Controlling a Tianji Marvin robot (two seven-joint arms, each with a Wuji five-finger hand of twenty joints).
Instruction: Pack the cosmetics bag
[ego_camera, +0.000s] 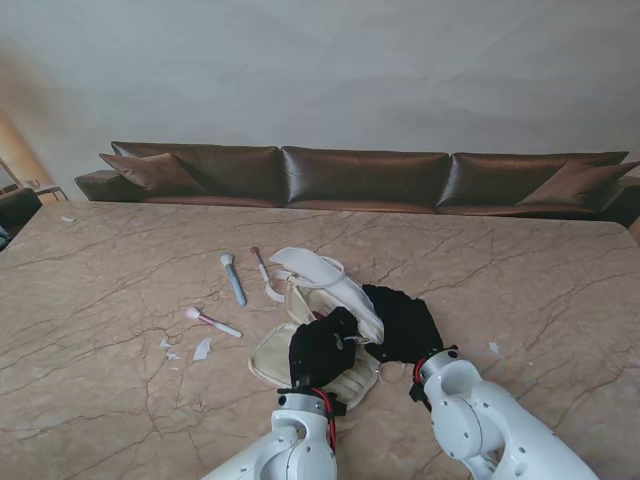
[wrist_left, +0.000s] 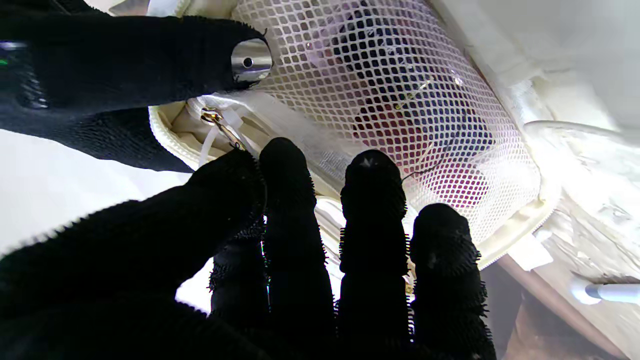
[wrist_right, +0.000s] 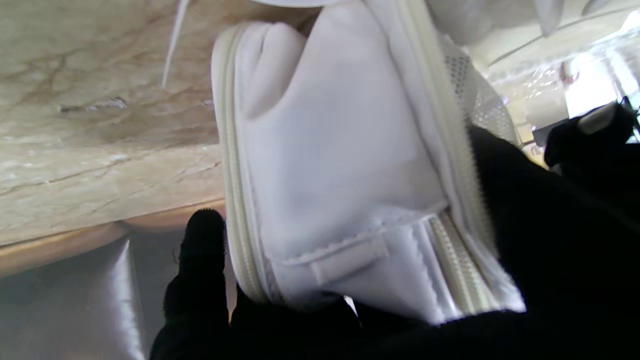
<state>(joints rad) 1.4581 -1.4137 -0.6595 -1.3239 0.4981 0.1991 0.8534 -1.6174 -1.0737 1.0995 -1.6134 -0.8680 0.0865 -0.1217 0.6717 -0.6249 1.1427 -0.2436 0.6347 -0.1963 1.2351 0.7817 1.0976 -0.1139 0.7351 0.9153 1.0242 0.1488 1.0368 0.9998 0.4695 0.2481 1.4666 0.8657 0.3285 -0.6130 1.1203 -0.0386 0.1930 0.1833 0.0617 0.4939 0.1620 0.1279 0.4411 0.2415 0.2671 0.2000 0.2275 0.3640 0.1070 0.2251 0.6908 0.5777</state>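
A: We are finding the cosmetics bag (ego_camera: 322, 300) lying open on the marble desk (ego_camera: 120, 330), near our edge, with its cream flap (ego_camera: 330, 280) standing up on the far side.

B: Noted. We are resting the left hand (ego_camera: 322, 347) on the bag's nearer half. In the left wrist view its fingers (wrist_left: 372, 200) are lying side by side against the white mesh pocket (wrist_left: 400, 100), with red and dark shapes showing through the mesh. We cannot tell whether they are gripping anything.

A: We are seeing the right hand (ego_camera: 403, 322) just to the right of the bag. In the right wrist view its palm and fingers (wrist_right: 200, 250) are still open beside the white padded flap (wrist_right: 340, 175) by the zipper edge (wrist_right: 235, 200), so it is not yet holding the bag.

B: A gold zipper pull (wrist_left: 220, 125) is showing beside the left thumb (wrist_left: 125, 65).

A: Left of the bag, three brushes are lying loose on the desk: a blue-handled brush (ego_camera: 233, 278), a thin brush (ego_camera: 261, 263) nearly touching the flap, and a pink-tipped brush (ego_camera: 210, 321) nearest us.

B: Small white scraps (ego_camera: 201, 349) are lying near the pink-tipped brush. A brown sofa (ego_camera: 360, 178) is running along beyond the far edge of the desk.
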